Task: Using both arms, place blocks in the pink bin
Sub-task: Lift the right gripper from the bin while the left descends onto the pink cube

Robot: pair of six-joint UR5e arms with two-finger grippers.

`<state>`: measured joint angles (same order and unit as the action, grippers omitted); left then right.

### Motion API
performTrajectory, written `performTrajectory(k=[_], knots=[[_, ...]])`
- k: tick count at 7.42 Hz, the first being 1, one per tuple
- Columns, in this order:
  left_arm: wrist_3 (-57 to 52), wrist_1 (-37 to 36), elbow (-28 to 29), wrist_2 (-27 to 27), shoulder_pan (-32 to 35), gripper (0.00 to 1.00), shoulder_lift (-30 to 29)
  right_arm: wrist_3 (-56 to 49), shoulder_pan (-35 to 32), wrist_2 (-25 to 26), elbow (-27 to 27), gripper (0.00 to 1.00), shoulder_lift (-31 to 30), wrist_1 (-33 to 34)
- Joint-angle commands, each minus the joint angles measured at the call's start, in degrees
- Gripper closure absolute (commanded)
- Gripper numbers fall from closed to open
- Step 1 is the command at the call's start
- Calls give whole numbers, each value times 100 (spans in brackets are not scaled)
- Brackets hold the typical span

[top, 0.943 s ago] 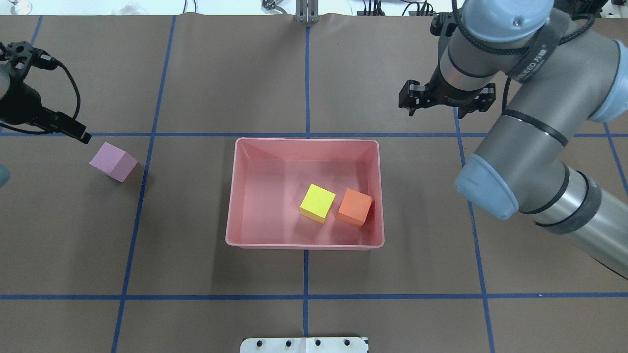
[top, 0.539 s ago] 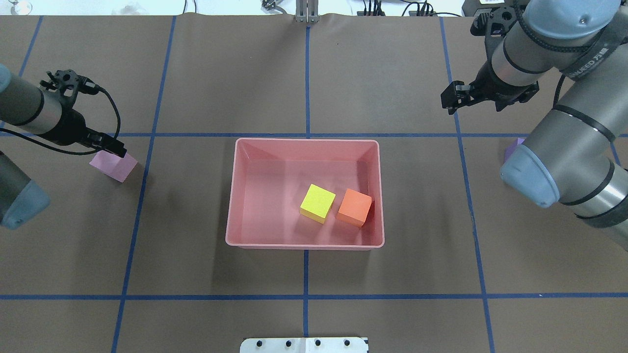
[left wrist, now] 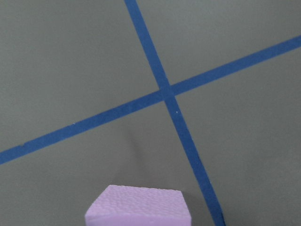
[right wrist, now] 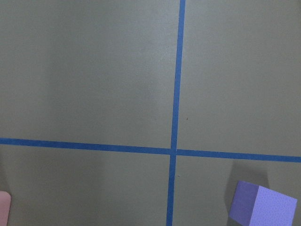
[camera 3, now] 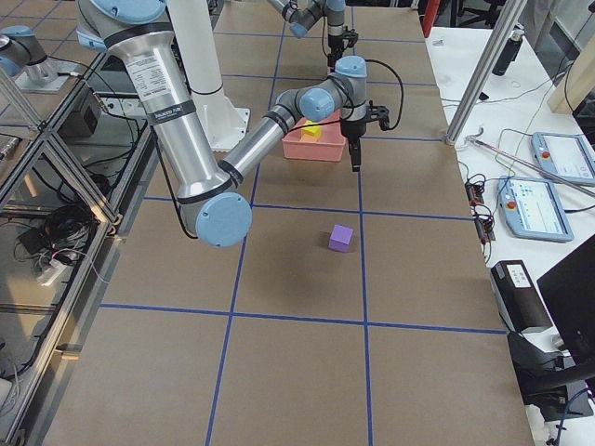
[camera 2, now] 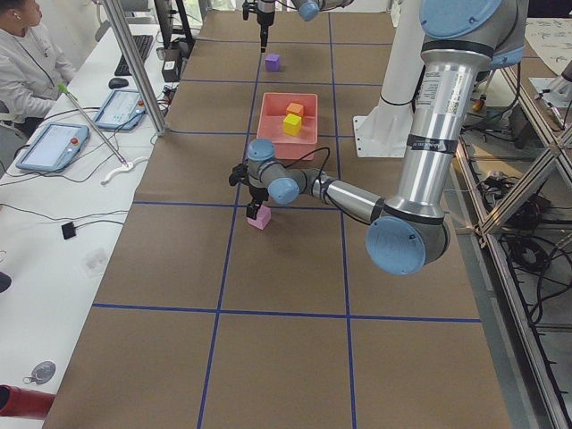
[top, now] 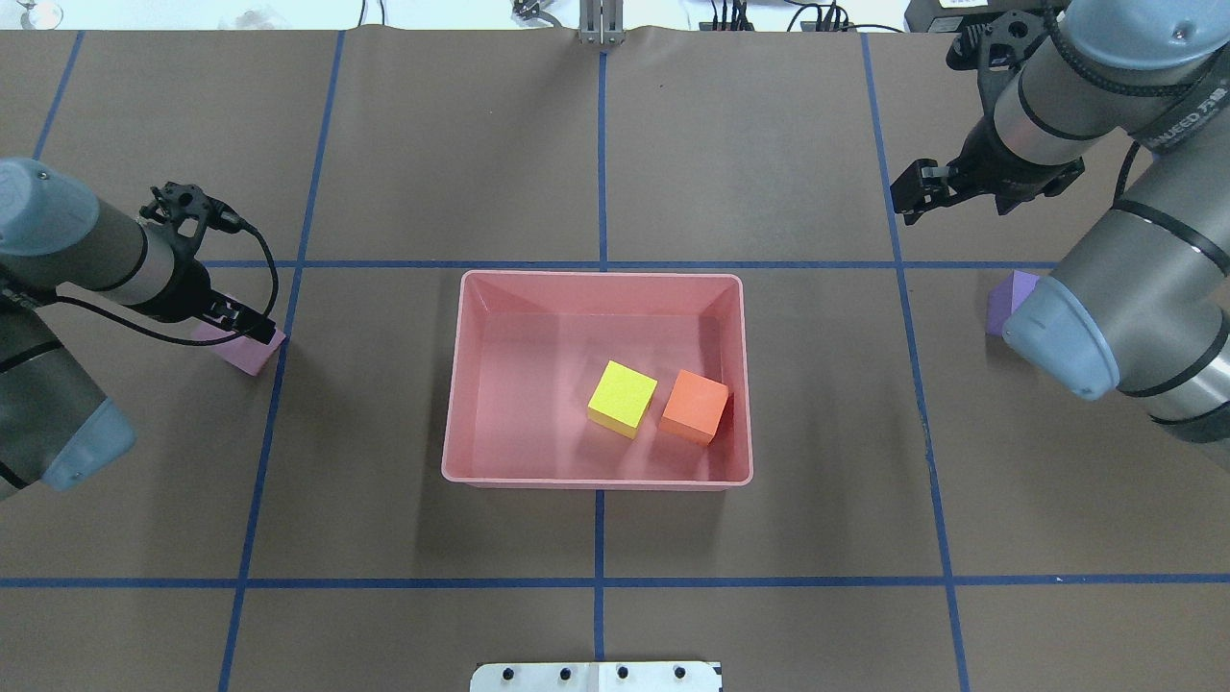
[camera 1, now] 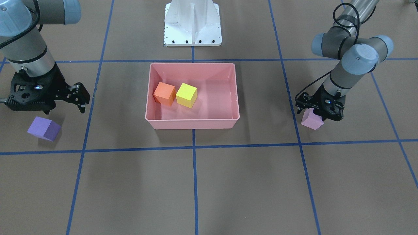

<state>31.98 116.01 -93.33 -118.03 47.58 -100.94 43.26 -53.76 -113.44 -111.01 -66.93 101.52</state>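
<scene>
Black strap [top: 1184,104], white lettering, right arm [top: 1148,235]

Light is bright and even, from above. Shadows are soft, with no hard edges: a faint one spreads on the table [top: 769,144] by the bin [top: 452,384], on the side nearest my left arm. There is a slight sheen on the bin's inner far wall and no glare on the matte table.

My left wrist view is sharp. The pink block [left wrist: 136,207] is cut by the bottom edge, its grain clear. My right wrist view runs greenish. The purple block [right wrist: 263,209] is crisp, with a small dim shadow beside it.
</scene>
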Motion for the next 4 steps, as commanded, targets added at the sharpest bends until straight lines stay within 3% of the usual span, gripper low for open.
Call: performTrajectory(k=[1, 4], knots=[[-288, -34, -10, -45, -12, 0, -5, 7, -3, -2, 0, 0, -4, 0], [-289, -26, 78, -36, -3, 0, 83, 24, -3, -2, 0, 0, -4, 0]])
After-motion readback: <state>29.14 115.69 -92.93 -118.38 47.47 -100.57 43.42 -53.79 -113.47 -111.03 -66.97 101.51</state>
